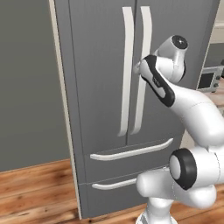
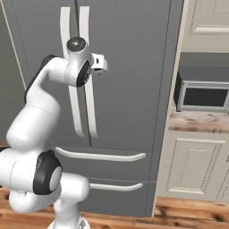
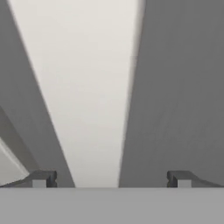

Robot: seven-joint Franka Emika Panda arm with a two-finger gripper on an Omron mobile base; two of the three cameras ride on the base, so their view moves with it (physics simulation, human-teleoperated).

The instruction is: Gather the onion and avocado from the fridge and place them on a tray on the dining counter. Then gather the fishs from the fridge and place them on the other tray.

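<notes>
Fridge (image 1: 100, 87) doors are both closed, and the two lower drawers below them are shut as well. Its grey front fills the middle of both base views, with the pair of long pale handles running down either side of the centre seam. From the left base view the arm rises from 5 o'clock and reaches up towards the right handle (image 1: 143, 70), where its hand is in front of the handle near the top third. In the right base view the hand sits at about 11 o'clock, in front of the same handle (image 2: 88, 71).

Seen from the hand, the gripper (image 3: 111, 179) is spread wide and holds nothing. A pale handle (image 3: 83, 87) runs from 12 o'clock down to 6 o'clock between the two dark fingertips (image 3: 41, 178), closer to the one at 7 o'clock, with grey door on both sides.

At 3 o'clock in the right base view a microwave (image 2: 203, 95) stands on a counter (image 2: 197, 121) over cream cabinets (image 2: 192, 165). Wooden floor (image 1: 35, 188) lies below.
</notes>
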